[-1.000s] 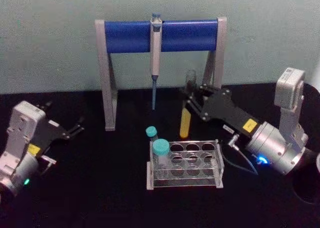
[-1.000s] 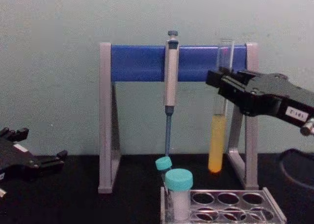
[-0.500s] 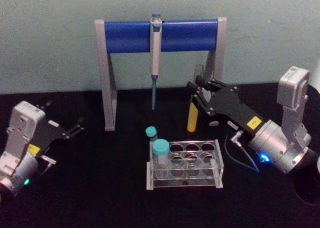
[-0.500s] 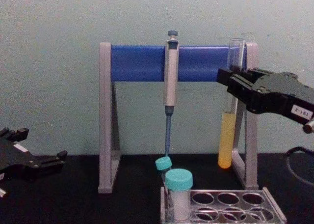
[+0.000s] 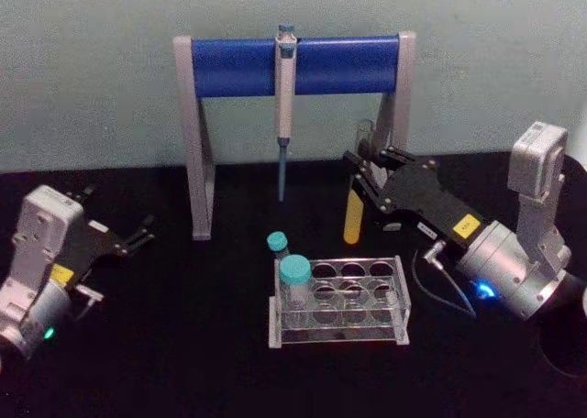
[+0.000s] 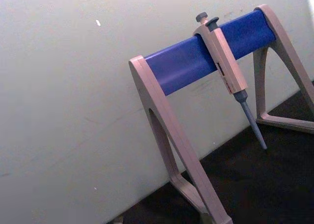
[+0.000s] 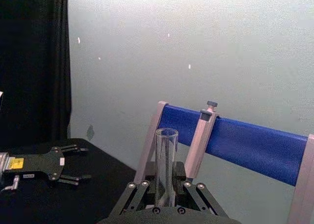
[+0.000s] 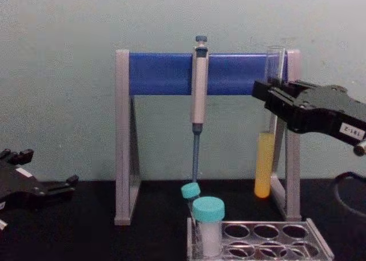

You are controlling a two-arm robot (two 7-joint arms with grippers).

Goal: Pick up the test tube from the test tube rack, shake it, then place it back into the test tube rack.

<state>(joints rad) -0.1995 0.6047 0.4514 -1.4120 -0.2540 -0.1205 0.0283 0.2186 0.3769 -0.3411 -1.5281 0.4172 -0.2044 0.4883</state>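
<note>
While the right gripper point(image 5: 363, 161) reaches in from the right side of the black table point(image 5: 183, 354), its two fingers are closed on the upper part of the test tube point(image 5: 352, 218), gripping the clear glass just below the open mouth. In the right wrist view the tube's rim point(image 7: 166, 133) stands up between the finger linkages. The test tube hangs close to upright, out of the test tube rack point(image 5: 402, 301), beyond the rack's far right corner and in front of the right leg of the grey-and-blue pipette stand point(image 5: 195, 152). In the chest view the yellow liquid fills the tube's lower part point(image 8: 263, 165), and the rounded bottom sits higher than the rack's top plate point(image 8: 319, 245). A pipette point(image 5: 285, 83) hangs from the middle of the stand's blue bar. At the rack's left end stand a short teal-capped white tube point(image 5: 295, 282) and, just behind it, a thin teal-capped tube point(image 5: 278, 245). The left gripper point(image 5: 143, 232) rests at the table's left side, well apart from the rack, fingers spread and holding nothing.
</note>
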